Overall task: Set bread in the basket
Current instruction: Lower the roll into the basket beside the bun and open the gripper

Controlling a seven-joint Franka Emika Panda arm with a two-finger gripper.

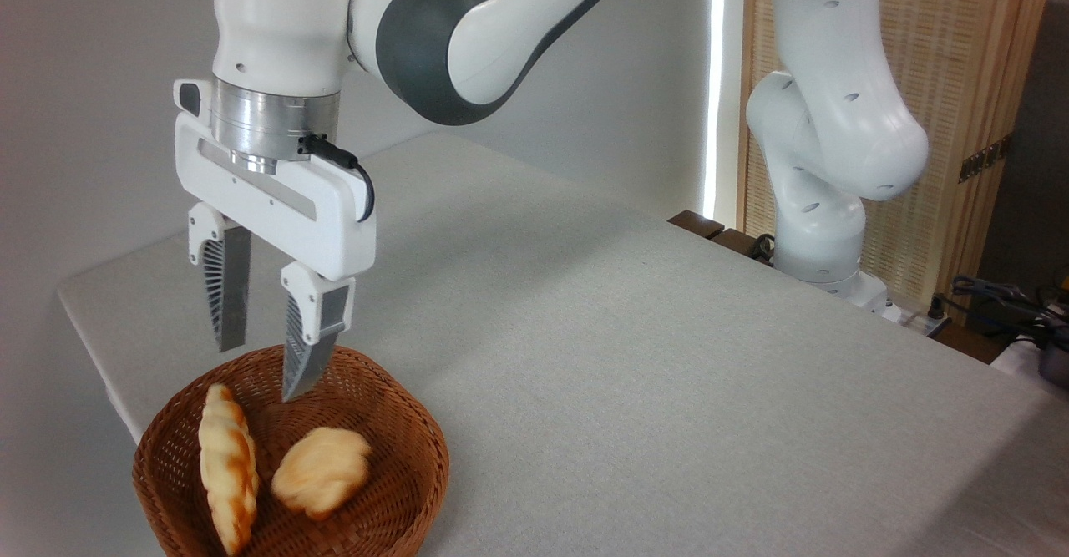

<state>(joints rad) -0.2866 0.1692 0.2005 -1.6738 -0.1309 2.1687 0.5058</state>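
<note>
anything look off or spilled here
Nothing stands out. The bread and a round bun both lie inside the basket, which sits upright near the table's front-left corner. The gripper hangs open just above them, holding nothing. Nothing is spilled or damaged.

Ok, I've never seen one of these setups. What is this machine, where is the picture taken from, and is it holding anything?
This is a white robot arm bolted at the far right edge of a grey table. One fixed camera looks across the table from the front. The arm ends in an end effector, two ribbed fingers that pinch things. Here they stand apart and hold nothing, hanging just above a brown woven basket at the near left corner. In the basket lie a long braided bread and, beside it, a smaller round bun. So the bread is already in the basket.
</note>
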